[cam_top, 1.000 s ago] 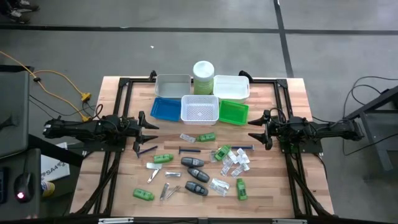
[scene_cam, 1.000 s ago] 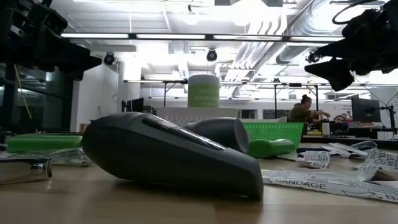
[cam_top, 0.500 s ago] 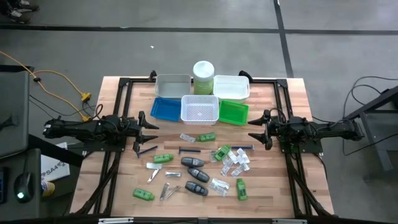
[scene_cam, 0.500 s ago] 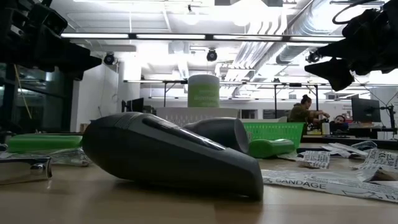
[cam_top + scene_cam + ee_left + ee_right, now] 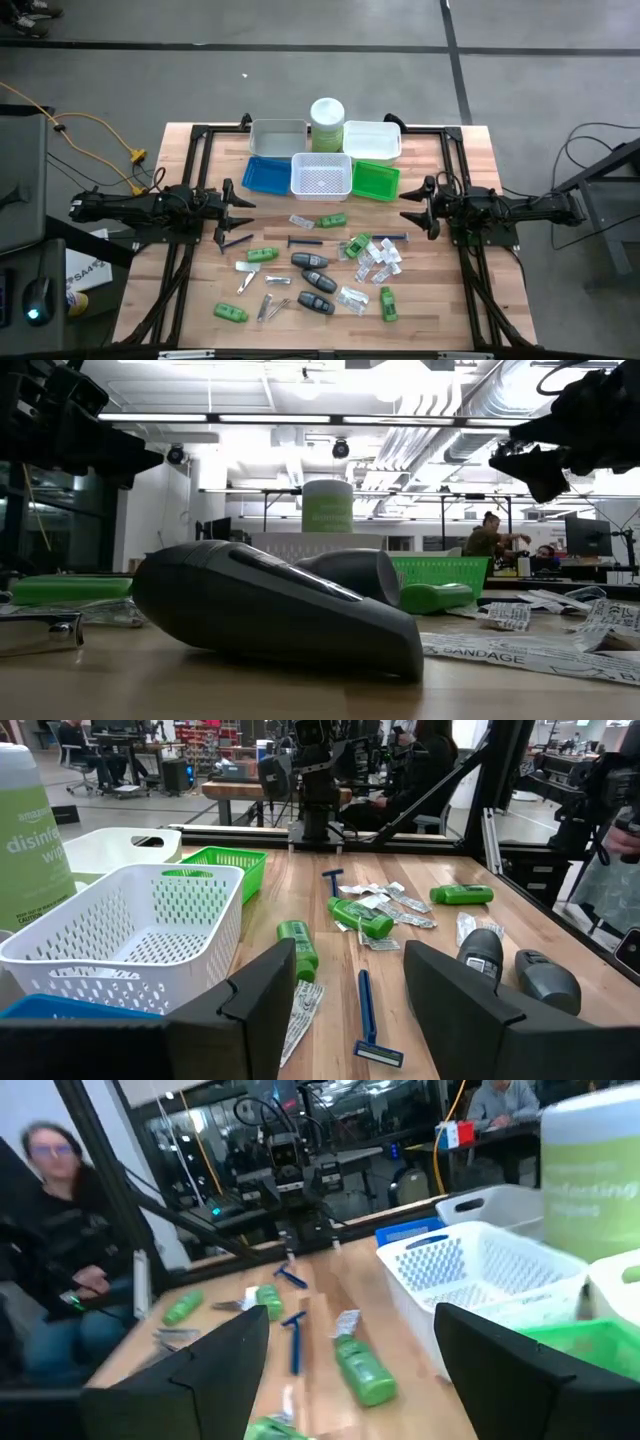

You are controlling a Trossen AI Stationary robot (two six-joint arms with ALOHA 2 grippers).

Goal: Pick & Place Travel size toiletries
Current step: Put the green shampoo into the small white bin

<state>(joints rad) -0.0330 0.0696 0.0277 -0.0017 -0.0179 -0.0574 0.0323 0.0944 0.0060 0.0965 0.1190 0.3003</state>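
Looking down on the bench point(image 5: 200, 300), I see my left gripper point(image 5: 238, 210) waiting at the left edge with its fingers apart and nothing in them. The small toiletries lie spread over the middle and the near half of the bench.

From left to right: a green tube point(image 5: 230, 313) near the front left, the metal clippers point(image 5: 268, 306), a blue razor point(image 5: 235, 241), the dark oval cases point(image 5: 315, 284), then a pile of clear packets point(image 5: 375, 258). All look light to me. I think the tubes are a bit soft and round, so I would pinch one across its middle. The cases look hard and smooth and may slip. The packets are thin, flat and hard to lift.

The trays point(image 5: 321, 175) and a tall canister point(image 5: 327, 121) stand along the back edge, out of the way. My right gripper point(image 5: 418, 208) waits at the right edge, fingers wide apart, holding nothing.
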